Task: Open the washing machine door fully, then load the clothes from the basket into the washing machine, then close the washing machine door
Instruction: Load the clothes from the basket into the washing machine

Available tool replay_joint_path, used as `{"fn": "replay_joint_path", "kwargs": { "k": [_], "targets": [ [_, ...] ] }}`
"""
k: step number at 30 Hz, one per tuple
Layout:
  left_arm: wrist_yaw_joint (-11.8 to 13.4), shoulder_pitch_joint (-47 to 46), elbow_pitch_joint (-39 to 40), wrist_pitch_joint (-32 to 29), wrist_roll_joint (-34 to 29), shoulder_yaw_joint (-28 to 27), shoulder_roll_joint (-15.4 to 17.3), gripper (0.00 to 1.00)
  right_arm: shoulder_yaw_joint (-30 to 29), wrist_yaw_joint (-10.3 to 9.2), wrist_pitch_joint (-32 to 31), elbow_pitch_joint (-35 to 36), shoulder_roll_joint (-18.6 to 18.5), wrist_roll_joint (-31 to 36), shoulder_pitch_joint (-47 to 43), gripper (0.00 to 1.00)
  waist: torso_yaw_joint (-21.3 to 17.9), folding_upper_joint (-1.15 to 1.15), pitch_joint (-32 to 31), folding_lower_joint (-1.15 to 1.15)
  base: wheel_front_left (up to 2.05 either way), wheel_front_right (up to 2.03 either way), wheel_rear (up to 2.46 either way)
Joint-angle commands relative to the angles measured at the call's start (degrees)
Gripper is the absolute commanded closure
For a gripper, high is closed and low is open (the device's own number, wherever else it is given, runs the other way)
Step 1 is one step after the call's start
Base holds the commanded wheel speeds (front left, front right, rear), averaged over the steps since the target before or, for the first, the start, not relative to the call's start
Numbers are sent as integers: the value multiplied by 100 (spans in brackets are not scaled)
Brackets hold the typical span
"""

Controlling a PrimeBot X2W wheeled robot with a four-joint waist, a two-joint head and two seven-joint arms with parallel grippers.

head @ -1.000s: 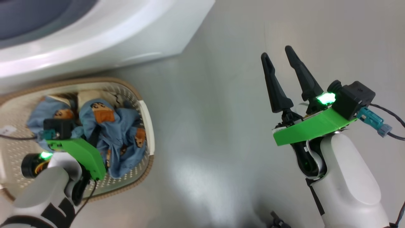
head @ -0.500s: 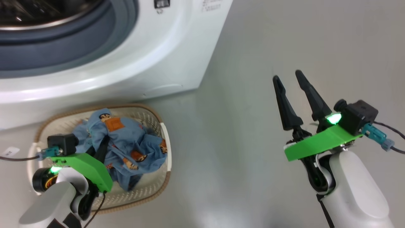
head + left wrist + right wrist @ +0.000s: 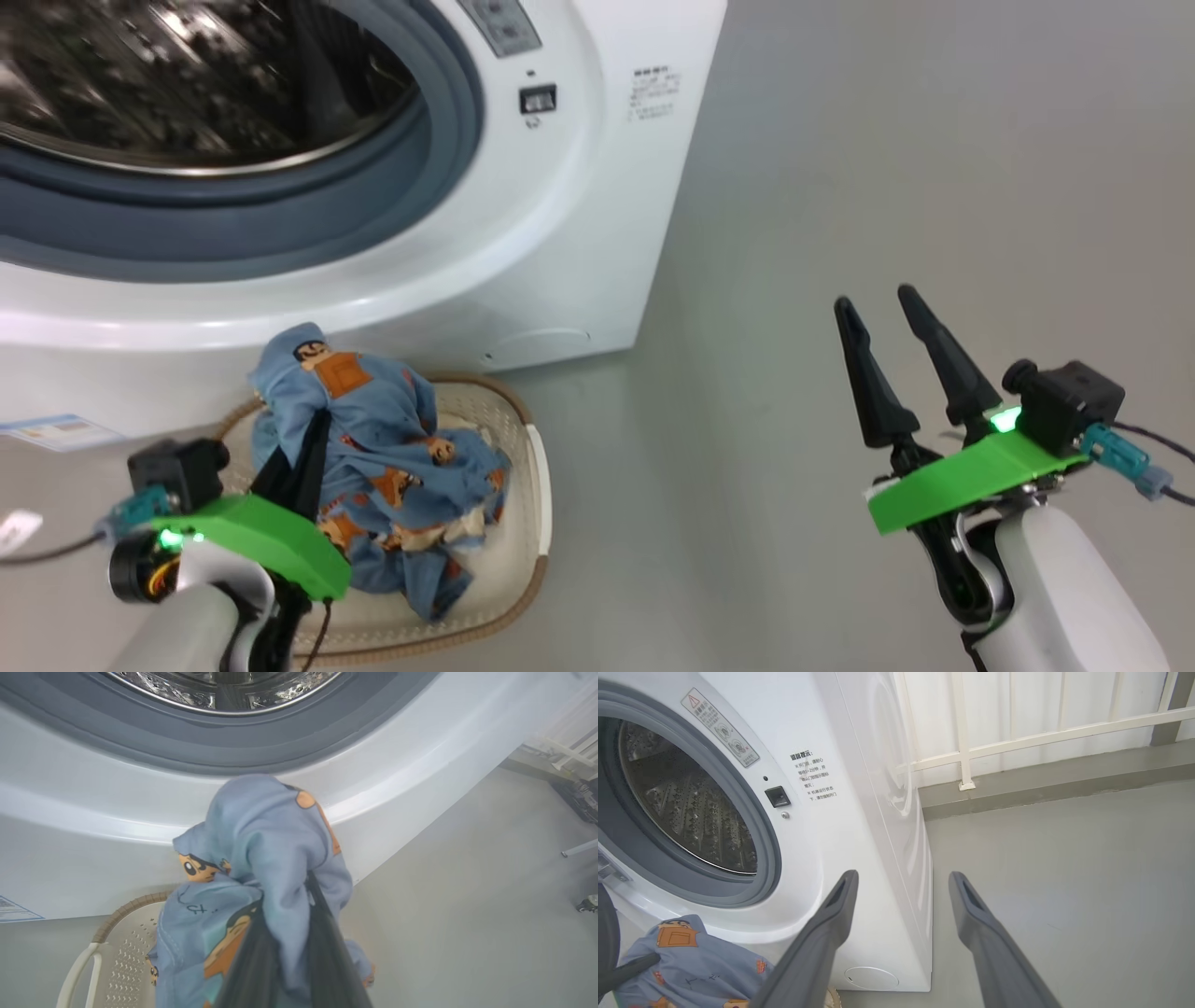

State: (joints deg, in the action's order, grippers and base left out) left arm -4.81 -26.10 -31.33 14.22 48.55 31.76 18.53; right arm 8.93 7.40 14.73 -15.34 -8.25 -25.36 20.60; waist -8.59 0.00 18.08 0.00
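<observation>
Lifted since a second ago, the clothes [image 3: 373,439], one bear-print blue bundle, hang from the left pincer [image 3: 286,933], which is clamped on the cloth. The bundle's tail trails in the one basket [image 3: 537,485] at seven o'clock. One washing machine [image 3: 579,233] stands at eleven o'clock, drum [image 3: 168,84] mouth gaping just beyond the bundle. At four o'clock the right pincer [image 3: 875,299] hovers over grey floor [image 3: 794,140], fingers parted, holding nothing.

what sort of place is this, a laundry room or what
Likely a laundry area, perhaps a balcony or utility space: a white front-loading washing machine stands on a bare grey floor, a basket of clothes sits before it, and a pale railing runs beyond.
</observation>
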Motion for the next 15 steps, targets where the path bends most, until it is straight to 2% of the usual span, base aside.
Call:
{"fn": "replay_joint_path", "kwargs": {
  "k": [1,5,15],
  "targets": [
    [49,59,208,77,-103,-296,158,100,110,9,27,121,-32,-61,-115,0,155,0,-275,0,0,0,0],
    [180,503,811,77,-444,-795,29,100,104,9,27,115,-111,-88,-254,0,217,0,-582,0,0,0,0],
    [499,1173,1792,77,-1081,-1448,-158,100,141,9,27,185,-274,-209,-494,0,293,0,-1093,0,0,0,0]
  ]
}}
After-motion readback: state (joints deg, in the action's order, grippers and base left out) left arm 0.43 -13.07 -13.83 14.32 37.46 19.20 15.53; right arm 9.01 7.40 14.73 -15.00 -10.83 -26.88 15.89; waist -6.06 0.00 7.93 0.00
